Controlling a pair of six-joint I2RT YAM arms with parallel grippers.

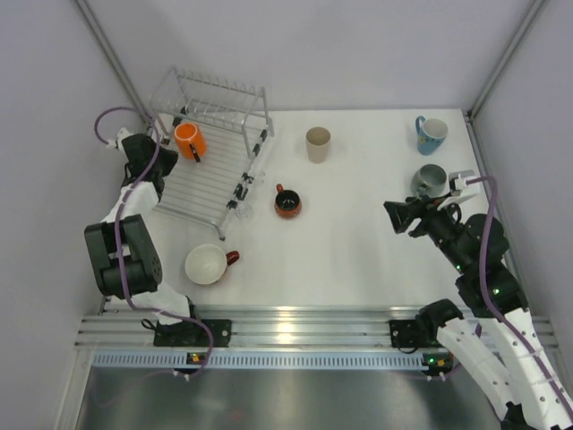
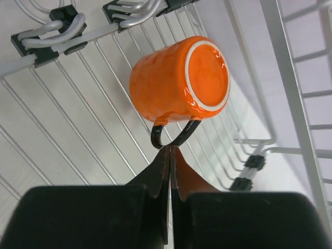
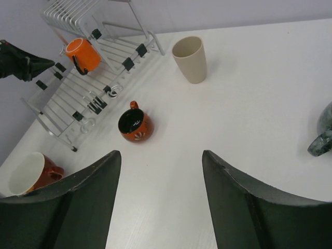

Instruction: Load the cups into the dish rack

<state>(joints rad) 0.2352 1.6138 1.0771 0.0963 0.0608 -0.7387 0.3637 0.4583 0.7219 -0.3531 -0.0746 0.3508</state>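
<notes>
One cup is in the rack (image 1: 201, 193): the orange mug (image 1: 189, 141), at the rack's far left corner on the wire floor, below the raised rail of tines. It is tipped over, its base with the pale ring faces the left wrist camera, and its black handle points toward the left gripper (image 2: 170, 151).

That gripper's fingers are pressed flat together with nothing between them, and their tips are aimed at the handle loop. In the left wrist view the tips seem to meet the loop. The right wrist view shows a gap between them, so the mug looks free of the gripper.

Five more cups stand on the table (image 1: 358, 242), outside the rack, all mouth up:
- The red mug (image 1: 287, 203) is just off the rack's right near corner.
- The white cup (image 1: 206, 265) is close to the rack's near end, its red handle pointing right.
- The tumbler (image 1: 318, 143) is a little to the right of the rack's far end.
- The blue mug (image 1: 431, 134) is far to the right, well apart from the rack.
- The grey-green mug (image 1: 429, 179) is also far right, just nearer than the blue mug.

The right gripper (image 3: 161, 155) hangs above the table well right of the rack, beside the grey-green mug. Its fingers are spread wide and hold nothing.
</notes>
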